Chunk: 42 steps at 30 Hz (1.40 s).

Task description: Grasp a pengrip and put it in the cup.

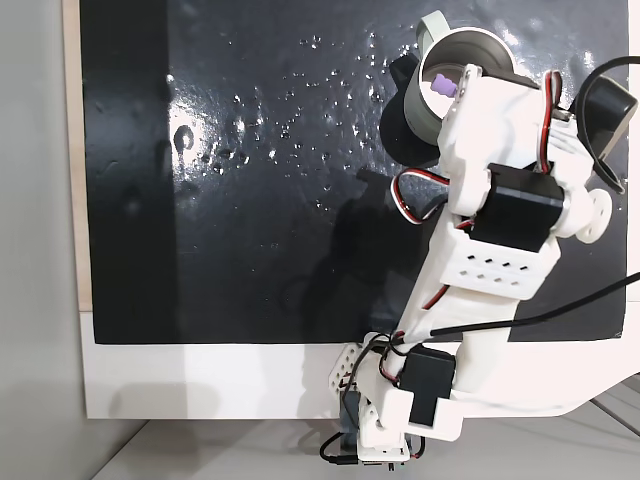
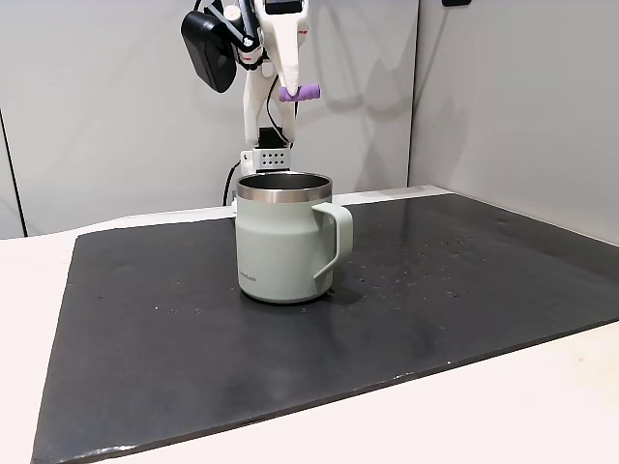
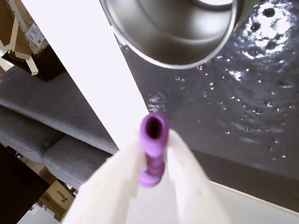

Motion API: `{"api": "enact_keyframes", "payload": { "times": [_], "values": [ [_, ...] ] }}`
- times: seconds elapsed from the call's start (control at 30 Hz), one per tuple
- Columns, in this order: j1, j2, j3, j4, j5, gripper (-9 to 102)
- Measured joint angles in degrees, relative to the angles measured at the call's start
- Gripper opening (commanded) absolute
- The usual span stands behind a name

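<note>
Your purple pengrip (image 3: pixel 153 149), a light, soft rubbery tube, sits pinched across its middle between the white fingers of the gripper (image 2: pixel 293 92), closed on it. It hangs above the steel-lined mug (image 2: pixel 283 237) on the black mat (image 2: pixel 455 290). Squeeze gently; it may deform and slip.

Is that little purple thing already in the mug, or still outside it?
Still outside. The purple tube is pinched in the gripper and hangs in the air above the mug, well clear of its rim.
</note>
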Motion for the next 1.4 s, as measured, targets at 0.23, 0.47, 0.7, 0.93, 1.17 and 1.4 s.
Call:
{"api": "enact_keyframes", "payload": {
  "times": [0.23, 0.47, 0.7, 0.93, 1.17, 1.4],
  "values": [
    [0.4, -5.7, -8.1, 0.9, 0.0, 0],
    [0.8, -7.7, -11.3, 2.4, 0.0, 13],
    [1.1, -7.7, -11.3, 2.6, 0.0, 30],
    [1.4, -7.7, -11.3, 2.6, 0.0, 30],
    [1.4, -7.7, -11.3, 2.6, 0.0, 29],
    [1.3, -7.7, -11.3, 2.6, 0.0, 28]
  ]
}}
